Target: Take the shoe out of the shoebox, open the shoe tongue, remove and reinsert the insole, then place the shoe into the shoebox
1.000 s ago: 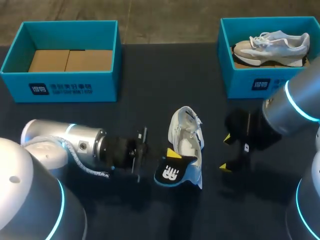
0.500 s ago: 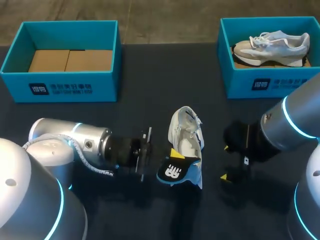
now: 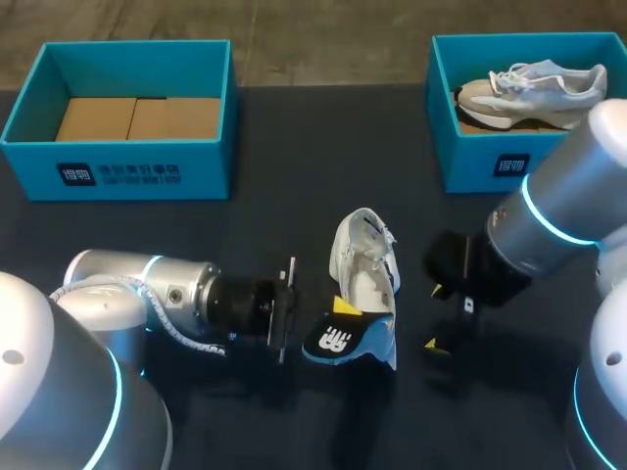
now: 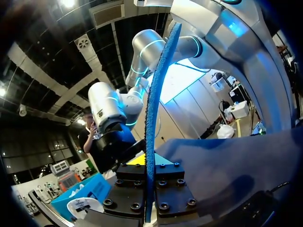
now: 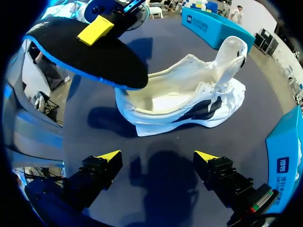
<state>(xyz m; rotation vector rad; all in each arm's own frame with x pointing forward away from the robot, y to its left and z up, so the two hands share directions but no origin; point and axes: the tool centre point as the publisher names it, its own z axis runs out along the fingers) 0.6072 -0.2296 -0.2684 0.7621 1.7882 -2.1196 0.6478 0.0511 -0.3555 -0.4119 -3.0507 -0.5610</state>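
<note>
At the middle of the tabletop (image 3: 294,176) lies the white shoe (image 3: 364,264), outside the empty shoebox (image 3: 118,166) at its 10 o'clock. The left hand (image 4: 149,189) pinches the insole (image 3: 345,340) over the shoe's 6 o'clock end. The right hand (image 3: 436,316) hangs spread at 4 o'clock. Since nothing braces the shoe, pushing the insole in could slide it away or buckle the insole.

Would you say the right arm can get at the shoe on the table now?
Probably yes: the right gripper stands open beside the shoe, with only bare table between them.
</note>
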